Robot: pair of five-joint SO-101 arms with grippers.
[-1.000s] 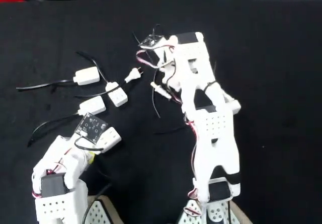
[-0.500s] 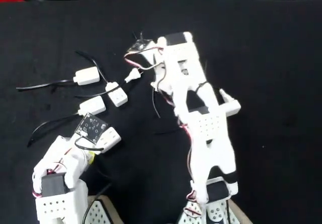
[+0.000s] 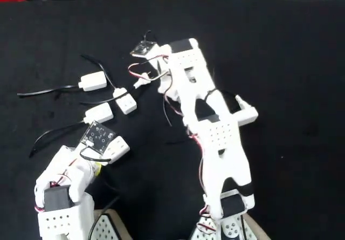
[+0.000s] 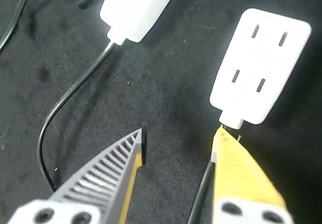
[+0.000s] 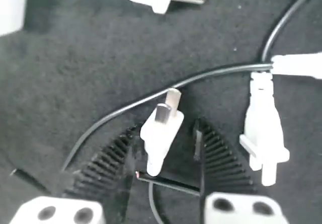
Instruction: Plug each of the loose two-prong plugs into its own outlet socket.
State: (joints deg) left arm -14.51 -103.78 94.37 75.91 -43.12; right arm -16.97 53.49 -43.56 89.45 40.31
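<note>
Jaws of the left gripper (image 4: 179,133) stand spread over the black worktop (image 4: 166,83), with the yellow fingertip (image 4: 225,144) right at the cable end of a white outlet socket block (image 4: 261,65). Farther out, the right gripper (image 5: 165,129) is also spread. It straddles a loose two-prong plug (image 5: 157,136), and a second plug (image 5: 264,133) lies just beside.

I have one plug (image 5: 160,126) lying between the fingers of my right gripper (image 5: 166,146), with a second plug (image 5: 262,133) just beside it. An outlet socket (image 4: 261,65) lies directly ahead of my left gripper (image 4: 179,137), another socket (image 4: 138,5) farther off.
</note>
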